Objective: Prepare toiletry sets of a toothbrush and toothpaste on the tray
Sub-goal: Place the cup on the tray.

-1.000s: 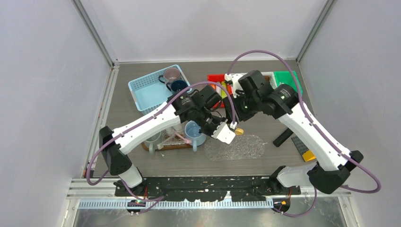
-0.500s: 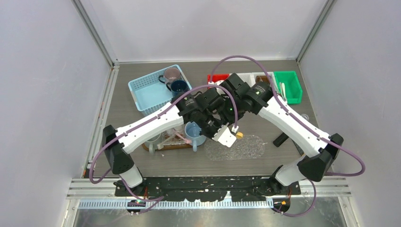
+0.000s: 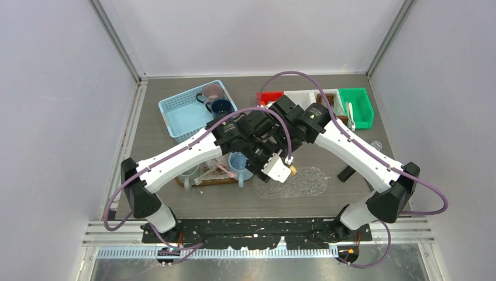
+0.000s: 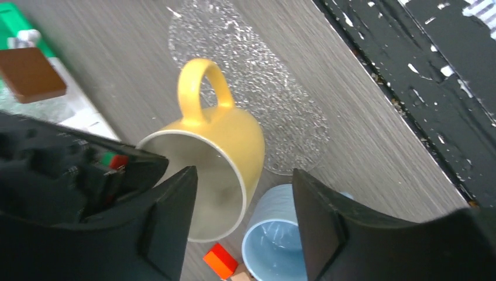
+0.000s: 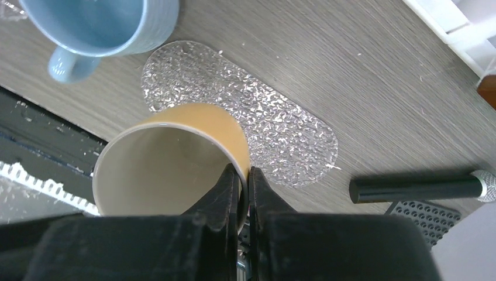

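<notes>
the right gripper pinches the rim of the cream-yellow mug, which is tipped sideways over the clear dimpled mat, while the left gripper stands spread with a finger on either side of the mug.

Pale lilac walls enclose a grey wood-grain table — evenly lit.

One cream-yellow mug, empty, tilted with its mouth sideways, rim pinched by the right gripper above a clear dimpled mat. A light blue mug stands upright nearby.
</notes>
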`<state>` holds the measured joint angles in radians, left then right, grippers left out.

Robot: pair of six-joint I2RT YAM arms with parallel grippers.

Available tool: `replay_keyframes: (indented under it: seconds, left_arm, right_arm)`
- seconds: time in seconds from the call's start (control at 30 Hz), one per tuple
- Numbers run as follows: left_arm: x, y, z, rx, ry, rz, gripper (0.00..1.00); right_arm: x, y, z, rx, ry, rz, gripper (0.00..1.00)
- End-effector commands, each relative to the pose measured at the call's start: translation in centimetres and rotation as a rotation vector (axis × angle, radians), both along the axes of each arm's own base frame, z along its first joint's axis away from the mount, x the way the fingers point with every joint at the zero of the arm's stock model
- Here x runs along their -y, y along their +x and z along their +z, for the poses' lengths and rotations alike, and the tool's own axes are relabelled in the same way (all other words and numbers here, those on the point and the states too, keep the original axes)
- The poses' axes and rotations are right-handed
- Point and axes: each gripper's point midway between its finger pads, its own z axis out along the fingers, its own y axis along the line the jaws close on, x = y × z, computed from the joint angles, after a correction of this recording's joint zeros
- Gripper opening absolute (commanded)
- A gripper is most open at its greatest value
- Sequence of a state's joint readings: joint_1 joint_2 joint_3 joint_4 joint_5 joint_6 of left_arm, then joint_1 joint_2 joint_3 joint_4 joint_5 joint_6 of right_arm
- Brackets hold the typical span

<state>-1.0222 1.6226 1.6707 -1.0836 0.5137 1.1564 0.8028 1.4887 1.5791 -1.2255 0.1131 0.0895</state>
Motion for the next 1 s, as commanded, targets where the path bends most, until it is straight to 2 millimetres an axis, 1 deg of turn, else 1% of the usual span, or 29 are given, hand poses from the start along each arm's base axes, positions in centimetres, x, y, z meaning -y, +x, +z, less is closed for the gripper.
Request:
replay_keyframes:
  seconds: [0.0, 0.13, 0.17, 0.2, 0.27, 0.4, 0.47, 0.57, 0.7, 0.73, 0.77, 0.8, 0.83, 0.9, 0.93, 0.97]
  left_arm:
    - [0.4, 0.4, 4.1, 0.090, -0.133, 0.028, 0.69]
    - [-0.1, 0.9, 5.7, 0.127, -0.175, 0.088, 0.85]
    - [-0.3, 1.2, 6.2, 0.134, -0.189, 0.117, 0.91]
    - [-0.5, 1.5, 6.7, 0.139, -0.199, 0.161, 0.94]
    - [-1.0, 1.9, 7.7, 0.137, -0.215, 0.230, 0.96]
    - [-2.6, 3.5, 9.5, 0.151, -0.248, 0.424, 0.99]
    - [-3.5, 4.8, 10.2, 0.149, -0.277, 0.560, 1.00]
    - [-5.5, 7.3, 11.3, 0.129, -0.329, 0.760, 1.00]
    - [-9.5, 11.5, 13.0, 0.090, -0.476, 1.039, 1.00]
    - [-11.1, 12.8, 13.4, 0.086, -0.528, 1.129, 1.00]
    - [-12.6, 14.0, 13.8, 0.073, -0.586, 1.210, 1.00]
    - [-14.3, 15.1, 13.8, 0.056, -0.632, 1.291, 1.00]
    - [-16.5, 16.3, 13.9, 0.043, -0.677, 1.380, 1.00]
    - [-19.6, 17.6, 13.5, 0.000, -0.745, 1.532, 1.00]
    - [-21.0, 18.0, 13.0, -0.004, -0.758, 1.600, 1.00]
    - [-22.3, 18.4, 13.0, 0.004, -0.778, 1.658, 1.00]
  right_arm:
    - [0.2, 1.6, 2.2, 0.115, 0.069, -0.124, 0.01]
    - [0.9, 2.2, 2.1, 0.131, 0.075, -0.197, 0.01]
    - [0.9, 2.3, 2.1, 0.137, 0.083, -0.211, 0.01]
    - [1.1, 2.3, 2.1, 0.139, 0.089, -0.232, 0.01]
    - [1.3, 2.5, 1.9, 0.148, 0.104, -0.274, 0.01]
    - [1.7, 2.9, 1.3, 0.171, 0.126, -0.364, 0.01]
    - [1.8, 3.0, 0.7, 0.174, 0.145, -0.409, 0.01]
    - [1.5, 2.9, 0.1, 0.165, 0.196, -0.486, 0.01]
    - [0.6, 2.5, -0.6, 0.144, 0.301, -0.556, 0.01]
    - [0.5, 2.4, -1.2, 0.140, 0.307, -0.566, 0.01]
    - [0.3, 2.2, -1.3, 0.137, 0.326, -0.586, 0.01]
    - [0.1, 2.0, -1.8, 0.132, 0.329, -0.587, 0.01]
    - [0.0, 1.9, -2.0, 0.130, 0.336, -0.604, 0.01]
    - [-0.3, 1.4, -3.0, 0.124, 0.322, -0.611, 0.01]
    - [-0.7, 1.1, -3.2, 0.121, 0.321, -0.603, 0.01]
    - [-0.8, 1.0, -3.7, 0.115, 0.310, -0.611, 0.01]
